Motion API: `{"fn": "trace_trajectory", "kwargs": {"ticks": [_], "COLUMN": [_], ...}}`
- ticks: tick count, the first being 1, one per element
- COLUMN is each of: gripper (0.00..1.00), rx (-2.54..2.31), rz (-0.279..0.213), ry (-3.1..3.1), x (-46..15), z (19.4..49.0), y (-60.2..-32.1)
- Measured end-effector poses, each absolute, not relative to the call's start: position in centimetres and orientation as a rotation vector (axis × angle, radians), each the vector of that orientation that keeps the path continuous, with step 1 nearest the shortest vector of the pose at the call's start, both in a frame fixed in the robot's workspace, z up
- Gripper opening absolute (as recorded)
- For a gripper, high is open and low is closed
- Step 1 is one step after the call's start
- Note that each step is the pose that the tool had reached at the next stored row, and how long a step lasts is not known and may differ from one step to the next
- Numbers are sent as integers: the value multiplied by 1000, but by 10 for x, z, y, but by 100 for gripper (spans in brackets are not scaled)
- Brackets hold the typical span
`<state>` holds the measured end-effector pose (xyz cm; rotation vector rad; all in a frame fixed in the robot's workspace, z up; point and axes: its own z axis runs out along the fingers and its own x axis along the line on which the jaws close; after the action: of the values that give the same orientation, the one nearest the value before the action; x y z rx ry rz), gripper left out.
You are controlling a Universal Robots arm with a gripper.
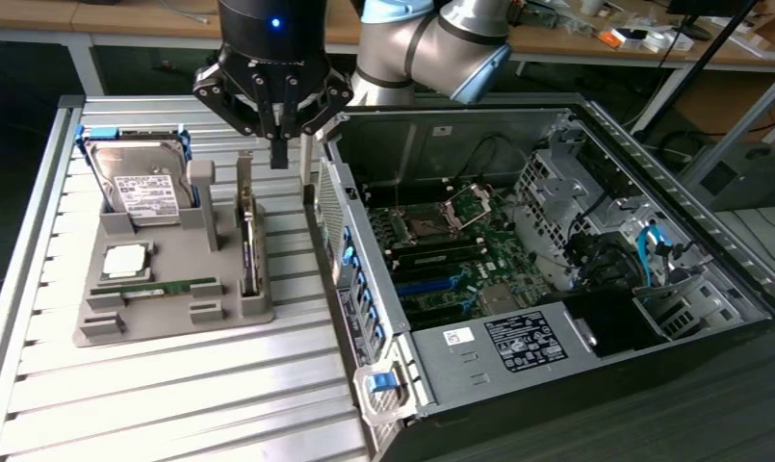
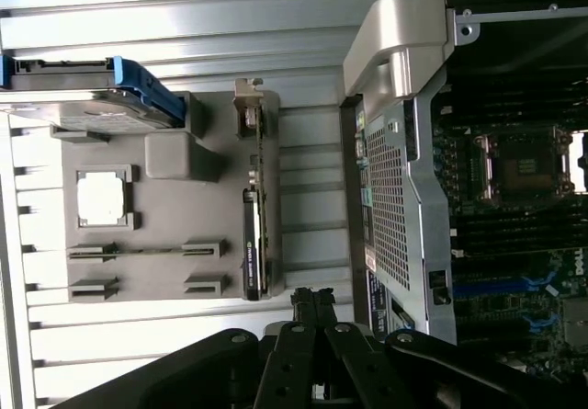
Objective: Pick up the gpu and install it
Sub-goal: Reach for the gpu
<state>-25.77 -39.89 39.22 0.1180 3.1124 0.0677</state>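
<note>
table: slatted metal top, fills the lower left of the exterior frame; carries the tray and the case.
computer case: open tower on its side, takes the centre and the exterior view's right; the perforated panel faces the tray.
case contents: motherboard on the floor with a CPU socket at its middle; labelled power supply at the near end; blue cable in the drive-cage side.
arm: comes in from top centre, elbow above the case's far wall.
tray: grey moulded holder at the exterior view's left, just beside the case; also in the wrist view.
tray contents: four parts, each in its own recess or slot.
gripper: upper centre-left, pointing down over the gap between the tray's far end and the case; fingers look pinched together with nothing between them, touching nothing. Tips also in the wrist view.
hard drive: silver, white label, tilted in a blue bracket at the tray's far corner.
gpu: standing on edge in the tray's slot nearest the case, not gripped.
CPU chip: flat in a square recess, mid tray.
RAM stick: green, lying along the near tray slots.
</note>
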Motion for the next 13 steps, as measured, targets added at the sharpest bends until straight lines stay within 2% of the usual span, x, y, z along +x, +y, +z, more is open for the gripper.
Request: {"fn": "trace_trajectory", "kwargs": {"ticks": [13], "gripper": [11], "rx": [118], "rz": [68], "ry": [3112], "x": [-263], "z": [392], "y": [-399]}}
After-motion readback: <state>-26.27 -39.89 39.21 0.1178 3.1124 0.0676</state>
